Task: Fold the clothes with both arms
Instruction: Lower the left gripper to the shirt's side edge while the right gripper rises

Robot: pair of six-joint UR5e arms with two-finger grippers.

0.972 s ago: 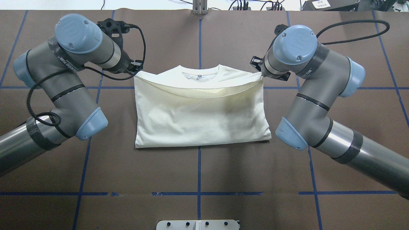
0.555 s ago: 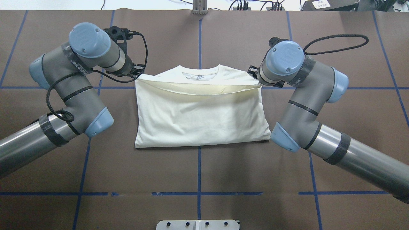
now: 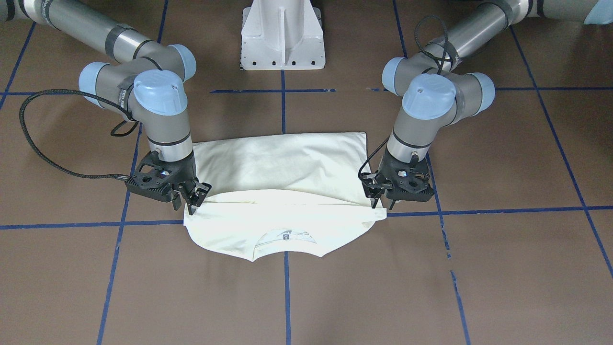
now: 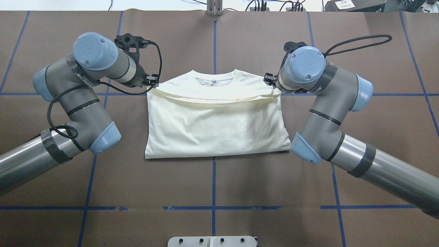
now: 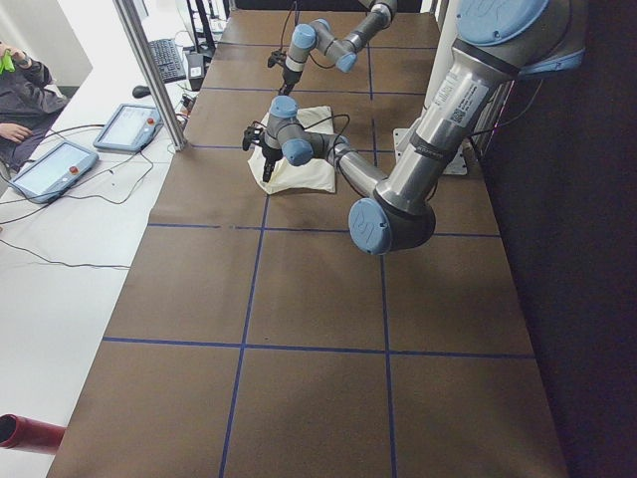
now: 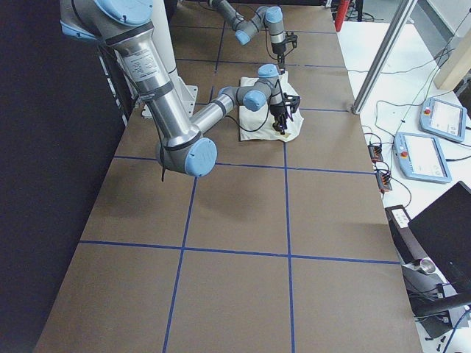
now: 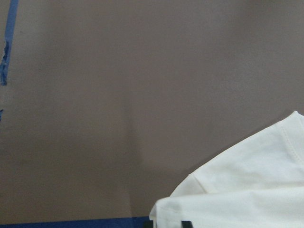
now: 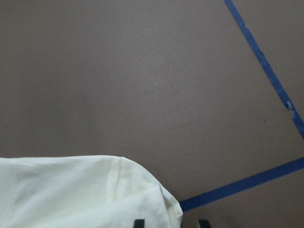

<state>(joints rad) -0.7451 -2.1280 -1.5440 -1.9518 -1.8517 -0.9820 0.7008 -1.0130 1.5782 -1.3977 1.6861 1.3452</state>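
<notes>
The cream shirt (image 4: 216, 123) lies on the brown table, folded in half, with its hem edge laid across the shoulders just below the collar (image 4: 214, 79). A small print shows at the collar. My left gripper (image 4: 153, 83) (image 3: 383, 206) stands at the fold's corner on my left, fingers slightly apart. My right gripper (image 4: 272, 85) (image 3: 183, 207) stands at the opposite corner, also with its fingers apart. The right wrist view shows two fingertips (image 8: 138, 223) either side of the shirt corner (image 8: 166, 204). In the left wrist view, one fingertip (image 7: 186, 223) sits on the cloth (image 7: 247, 190).
Blue tape lines (image 4: 214, 185) grid the brown table cover. The white pedestal (image 3: 282, 33) stands behind the shirt. A metal plate (image 4: 212, 241) sits at the table's near edge. Tablets (image 5: 129, 124) and a seated person (image 5: 15, 85) are beside the table.
Both grippers came down and slightly inward with the hem corners. The raised folded edge sank onto the shoulders. The fingers now stand apart.
</notes>
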